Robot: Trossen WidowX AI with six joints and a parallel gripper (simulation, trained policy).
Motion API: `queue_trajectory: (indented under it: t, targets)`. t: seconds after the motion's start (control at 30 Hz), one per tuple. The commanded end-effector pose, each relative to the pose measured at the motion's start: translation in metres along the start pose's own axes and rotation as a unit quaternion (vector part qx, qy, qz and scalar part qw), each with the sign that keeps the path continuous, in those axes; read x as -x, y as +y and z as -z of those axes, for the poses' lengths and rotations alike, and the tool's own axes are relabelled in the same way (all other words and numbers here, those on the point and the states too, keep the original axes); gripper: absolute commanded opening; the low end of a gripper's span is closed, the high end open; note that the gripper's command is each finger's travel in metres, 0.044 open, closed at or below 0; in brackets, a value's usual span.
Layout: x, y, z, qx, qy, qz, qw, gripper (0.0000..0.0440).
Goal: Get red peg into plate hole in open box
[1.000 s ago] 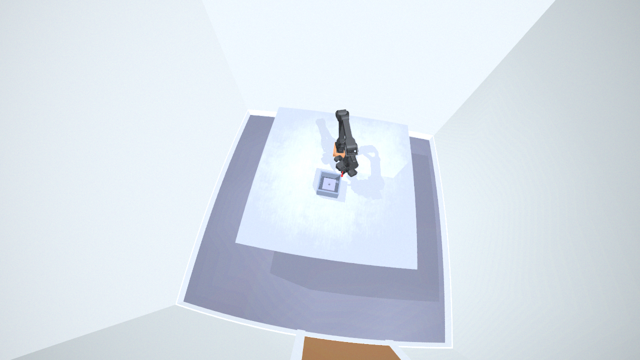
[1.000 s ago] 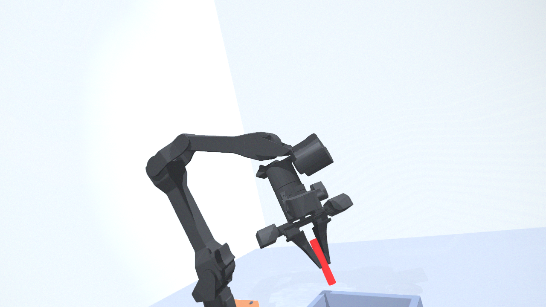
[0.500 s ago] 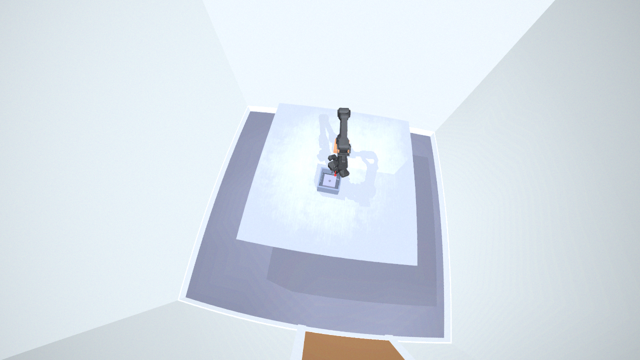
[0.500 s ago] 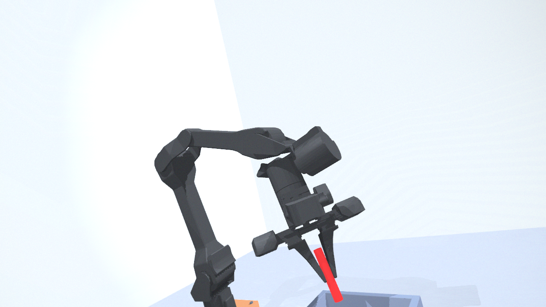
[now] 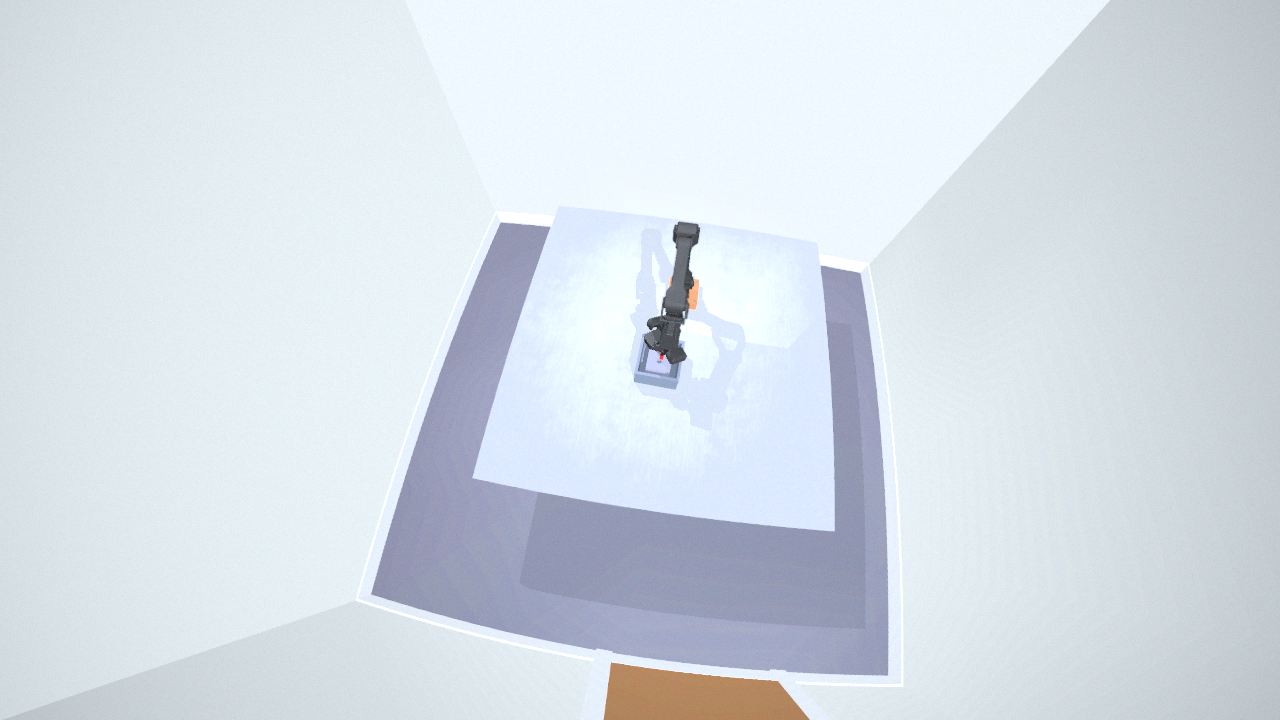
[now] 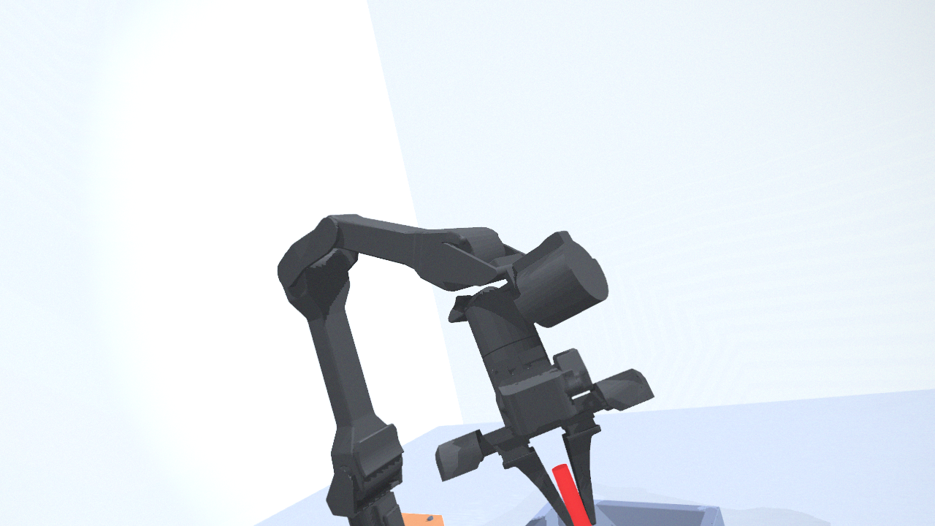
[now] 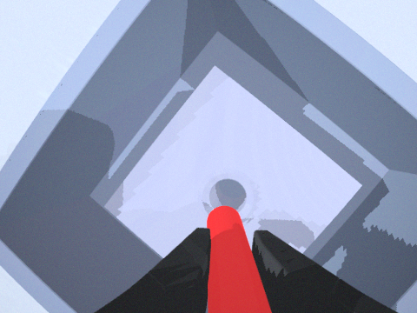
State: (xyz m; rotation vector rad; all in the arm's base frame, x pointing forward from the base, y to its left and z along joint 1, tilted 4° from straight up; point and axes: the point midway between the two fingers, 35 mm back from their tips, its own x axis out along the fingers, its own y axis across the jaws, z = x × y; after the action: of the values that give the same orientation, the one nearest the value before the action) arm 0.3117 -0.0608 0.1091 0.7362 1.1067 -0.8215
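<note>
Wrist view: at six o'clock, grips the red peg [image 5: 661,357] [image 6: 567,490] [image 7: 234,269] in the closed hand [image 5: 661,351] [image 6: 580,521] [image 7: 230,243]; points its end toward twelve, near the hole [image 5: 659,361] [image 7: 230,193]; beyond, shows the plate [image 5: 654,368] [image 7: 243,135], then box [image 5: 656,379] [image 6: 667,504] [image 7: 39,174] walls, then bench [image 5: 581,429] [image 6: 817,444] [image 7: 35,43].

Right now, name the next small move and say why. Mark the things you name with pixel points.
Probably ease the red peg [image 5: 661,356] [image 6: 570,494] [image 7: 230,261] slightly toward the hole [image 7: 232,191] before lowering: the gripper [image 6: 578,521] [image 7: 230,243] grips it tilted, and in the wrist view its tip overlaps only the hole's near edge.
</note>
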Motion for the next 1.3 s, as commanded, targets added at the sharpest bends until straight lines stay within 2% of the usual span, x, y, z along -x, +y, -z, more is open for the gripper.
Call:
queue_trajectory:
  t: [0.0,0.1,0.27,0.33,0.77,1.27]
  targets:
    - [-0.011,0.0,-0.001,0.001,0.01,0.005,1.0,0.0006]
    - [-0.021,0.0,-0.001,0.004,0.018,0.012,1.0,0.0014]
    - [-0.035,-0.002,-0.003,0.015,0.027,0.024,0.999,0.0121]
    - [-0.039,-0.002,-0.003,0.021,0.032,0.029,0.999,0.0141]
    - [-0.046,0.013,-0.021,0.045,0.04,0.033,0.998,0.0137]
    - [-0.058,0.025,-0.044,0.062,0.059,0.04,0.996,0.0107]
